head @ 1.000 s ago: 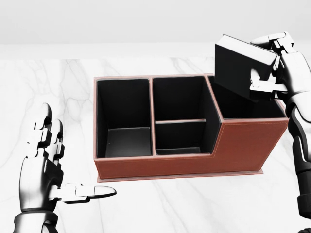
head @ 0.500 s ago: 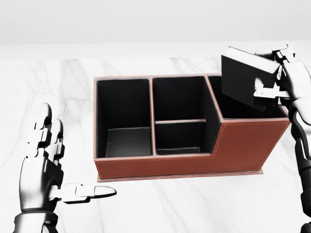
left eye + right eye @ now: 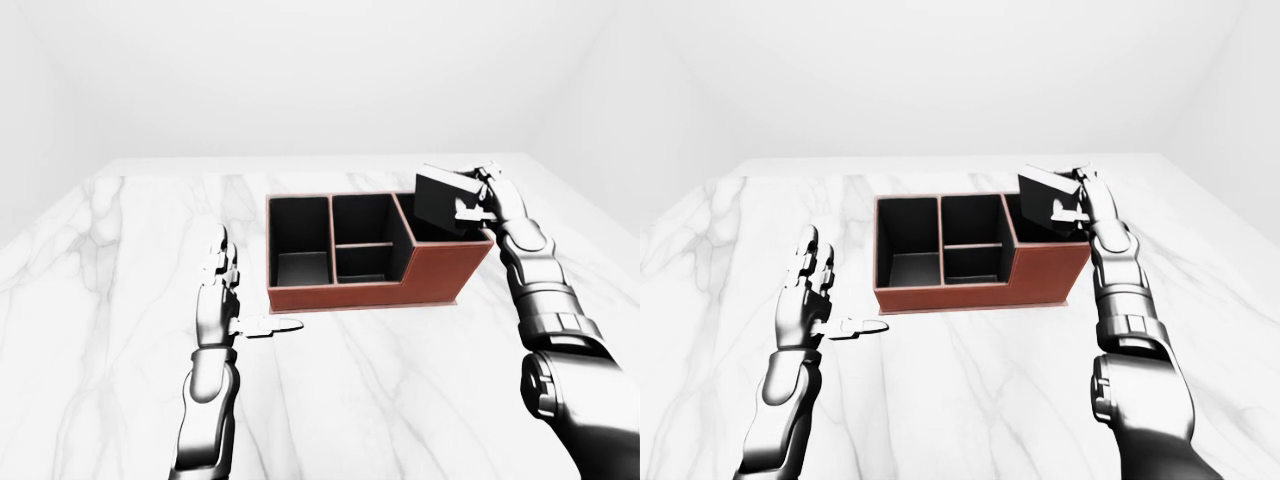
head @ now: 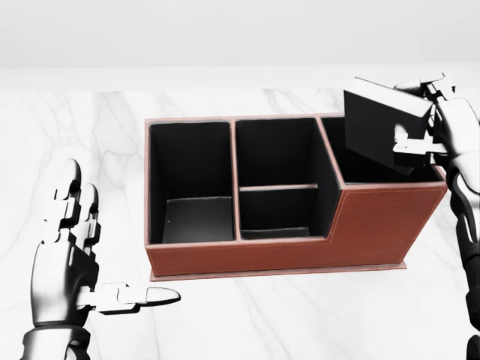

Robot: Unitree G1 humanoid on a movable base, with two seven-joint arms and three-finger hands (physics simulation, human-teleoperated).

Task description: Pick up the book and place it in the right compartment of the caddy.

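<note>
Nearest the camera, the left robot hand (image 4: 75,262) stood spread wide and empty at the lower left of the head view, two fingers pointing up and the thumb (image 4: 139,298) stretched sideways over the bench (image 4: 247,322), well apart from the caddy. Its forearm was cut off by the bottom edge of that view.

Beyond it sat the brown caddy (image 4: 300,232) with black lining, flat on the bench. It showed a left compartment, a middle section split in two by a low divider, and a taller right compartment (image 4: 360,169) whose floor was hidden behind its raised brown wall.

Above that right compartment, the right robot hand (image 4: 439,124) was closed on the book (image 4: 382,127), a dark block held tilted, its lower corner dipping past the caddy's rim. Whether the book touched anything inside could not be made out. Part of the right arm ran off the right edge of the head view.

White marble with grey veins covered the bench, which ended at a pale edge in the eye views. Plain white walls (image 3: 300,70) rose behind it.
</note>
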